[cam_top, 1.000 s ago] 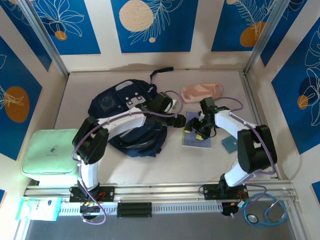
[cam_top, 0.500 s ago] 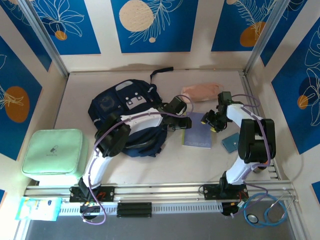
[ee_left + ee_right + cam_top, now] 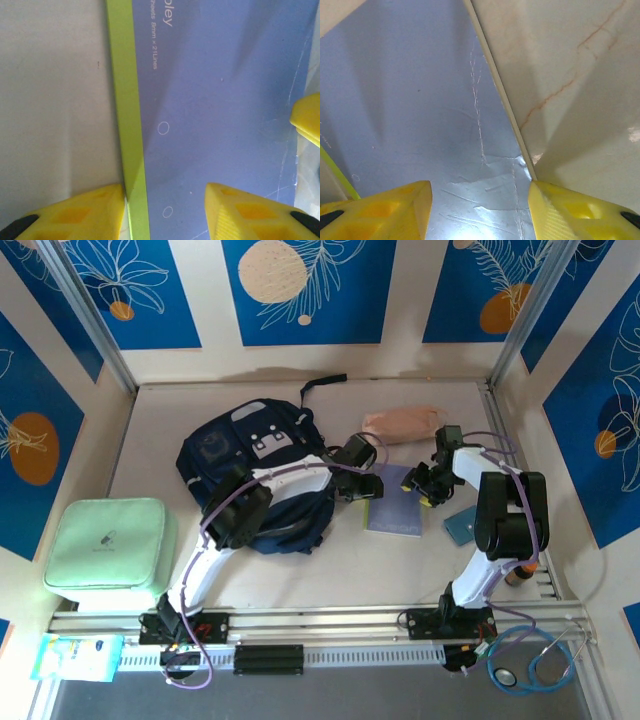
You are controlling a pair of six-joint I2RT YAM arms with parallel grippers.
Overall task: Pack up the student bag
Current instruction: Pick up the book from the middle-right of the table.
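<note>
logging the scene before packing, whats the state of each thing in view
student bag, lying on the table, left arm across it
notebook, closed, flat on the table
left tool, open, straddling the notebook's green spine
right tool, open, straddling the notebook's other edge
pink pouch, lying flat, untouched
green case, closed
small teal book, closed, flat

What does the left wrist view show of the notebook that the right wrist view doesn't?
Left wrist view: printed lettering and two small circles on the notebook cover. Its green spine runs the full length, and the left gripper is open astride it.
Right wrist view: the notebook's opposite plain edge, creased clear wrap and a reddish vein in the table. The right gripper is open astride that edge.
Both: the blue-purple cover, some green spine, pale table and yellow fingers set apart.
</note>
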